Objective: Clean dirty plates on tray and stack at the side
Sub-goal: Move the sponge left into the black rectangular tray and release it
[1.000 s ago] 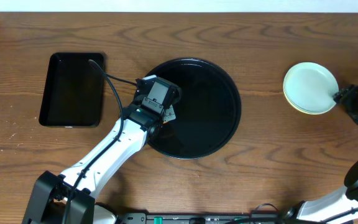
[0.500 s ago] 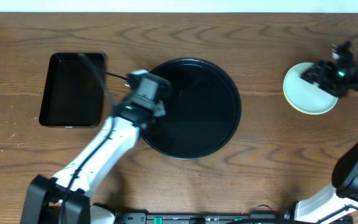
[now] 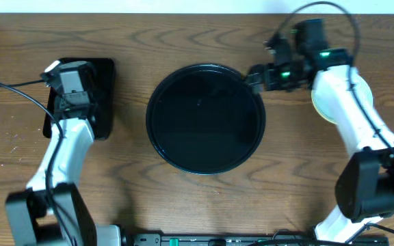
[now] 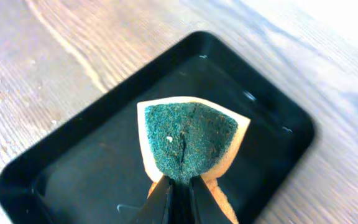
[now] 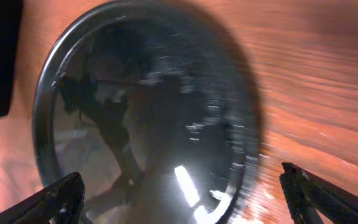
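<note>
The round black tray (image 3: 204, 119) lies at the table's middle with nothing on it; it fills the blurred right wrist view (image 5: 148, 112). The plates (image 3: 322, 104) sit stacked at the right, pale and streak-free, partly hidden under my right arm. My right gripper (image 3: 253, 76) is open and empty, just above the tray's upper right rim, its fingers wide apart (image 5: 182, 199). My left gripper (image 3: 70, 85) is shut (image 4: 179, 186) on a yellow sponge with a green scouring face (image 4: 188, 140), held over the rectangular black tray (image 4: 272, 143).
The smaller rectangular black tray (image 3: 104, 82) lies at the far left, mostly under my left arm. A cable runs off the left edge. A white wall strip borders the table's far edge.
My left gripper has moved left from the round tray to the rectangular tray, carrying the sponge. My right arm has swung from the plate stack to the round tray's upper right rim.
</note>
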### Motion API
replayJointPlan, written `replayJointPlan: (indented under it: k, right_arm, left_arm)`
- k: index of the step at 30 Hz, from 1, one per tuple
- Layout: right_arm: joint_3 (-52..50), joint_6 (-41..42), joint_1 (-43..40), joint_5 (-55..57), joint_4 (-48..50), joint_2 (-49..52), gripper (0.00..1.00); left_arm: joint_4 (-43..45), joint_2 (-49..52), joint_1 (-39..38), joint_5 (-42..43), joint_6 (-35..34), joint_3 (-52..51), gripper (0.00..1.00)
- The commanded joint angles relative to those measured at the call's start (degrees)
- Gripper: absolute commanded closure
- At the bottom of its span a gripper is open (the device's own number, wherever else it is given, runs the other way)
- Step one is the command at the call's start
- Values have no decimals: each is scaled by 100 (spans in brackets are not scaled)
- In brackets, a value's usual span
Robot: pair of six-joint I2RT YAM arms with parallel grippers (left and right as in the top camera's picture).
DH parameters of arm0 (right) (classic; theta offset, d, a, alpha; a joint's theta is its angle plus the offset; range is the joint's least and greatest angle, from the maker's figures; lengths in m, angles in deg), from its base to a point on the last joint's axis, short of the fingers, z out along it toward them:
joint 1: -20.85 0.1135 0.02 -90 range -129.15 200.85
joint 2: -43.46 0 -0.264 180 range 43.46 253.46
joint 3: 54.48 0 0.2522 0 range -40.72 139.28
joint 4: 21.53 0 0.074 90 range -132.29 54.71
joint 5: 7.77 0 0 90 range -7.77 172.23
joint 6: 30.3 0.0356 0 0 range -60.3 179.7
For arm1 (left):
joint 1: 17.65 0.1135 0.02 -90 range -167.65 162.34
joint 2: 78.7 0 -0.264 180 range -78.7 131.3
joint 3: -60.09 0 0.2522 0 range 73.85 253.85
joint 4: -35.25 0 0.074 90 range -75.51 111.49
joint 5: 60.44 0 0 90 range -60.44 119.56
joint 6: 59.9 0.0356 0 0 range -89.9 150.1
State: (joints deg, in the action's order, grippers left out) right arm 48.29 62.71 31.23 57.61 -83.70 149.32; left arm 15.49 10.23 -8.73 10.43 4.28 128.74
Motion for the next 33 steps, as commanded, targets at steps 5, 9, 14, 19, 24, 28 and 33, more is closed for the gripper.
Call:
replayJointPlan:
  k: [5, 9, 14, 19, 24, 28, 33]
  right_arm:
    - [-63, 361, 1193, 627, 308, 24, 1]
    - [-63, 385, 1563, 903, 361, 24, 1]
    - [-44, 387, 1683, 1023, 382, 17, 1]
    - [98, 431, 1521, 1025, 146, -107, 1]
    - [205, 426, 1178, 1023, -328, -623, 1]
    - [203, 413, 872, 1025, -841, -1335, 1]
    - [195, 26, 796, 1029, -1764, -2352, 1]
  left_arm:
    - [398, 800, 354, 459, 72, 42, 85]
    - [367, 905, 354, 457, 74, 42, 50]
    - [188, 608, 354, 511, 74, 44, 44]
    - [-358, -223, 354, 1143, 70, 44, 37]
    - [-1252, -1327, 354, 2435, 24, 44, 31]
    - [-2070, -2002, 354, 3073, 26, 42, 27]
    - [-2992, -2363, 354, 3069, 28, 42, 23]
